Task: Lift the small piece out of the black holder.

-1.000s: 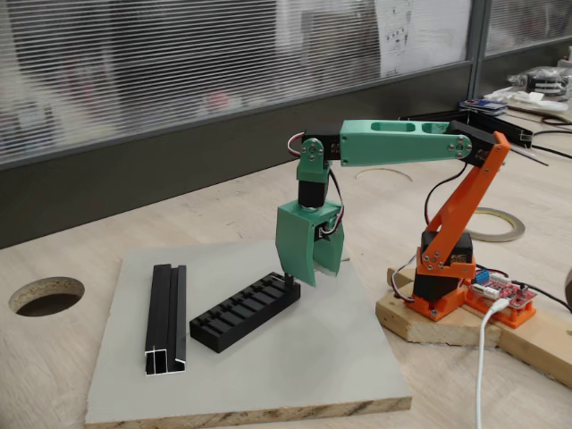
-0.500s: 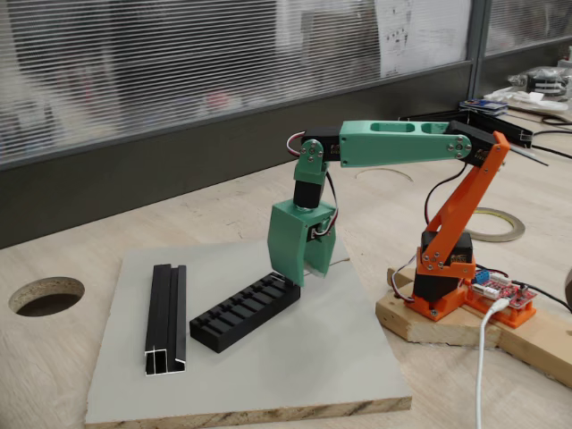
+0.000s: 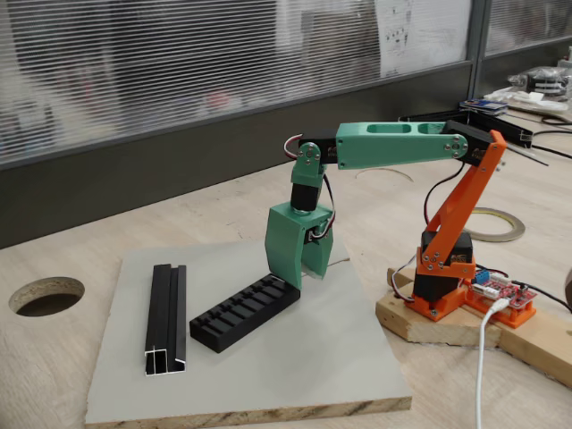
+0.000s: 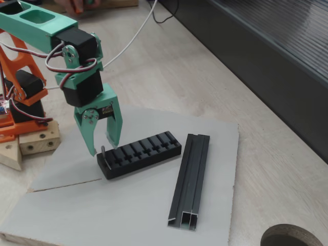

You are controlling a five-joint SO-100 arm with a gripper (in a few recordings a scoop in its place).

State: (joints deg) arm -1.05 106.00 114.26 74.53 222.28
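Note:
The black holder [image 3: 241, 313] [image 4: 143, 151] lies on a grey board [image 3: 295, 366] [image 4: 128, 210]. In a fixed view, the small piece [image 4: 104, 157] stands upright as a thin grey sliver in the holder's end slot nearest the arm. My green gripper [image 4: 104, 147] [image 3: 306, 279] points down over that end, open, with one fingertip on each side of the piece and a gap to both. In the other fixed view the near finger [image 3: 288, 255] hides the piece.
A longer black channel rail [image 3: 167, 313] [image 4: 190, 179] lies on the board beside the holder. The orange arm base [image 3: 447, 268] stands on a wooden block right of the board. A round hole [image 3: 46, 295] [image 4: 292, 237] is cut in the table, and a tape roll [image 3: 496, 223] lies behind the base.
The gripper has shifted left and turned slightly over the holder's end. Its near finger now covers the small piece that showed at the fingertip one second ago.

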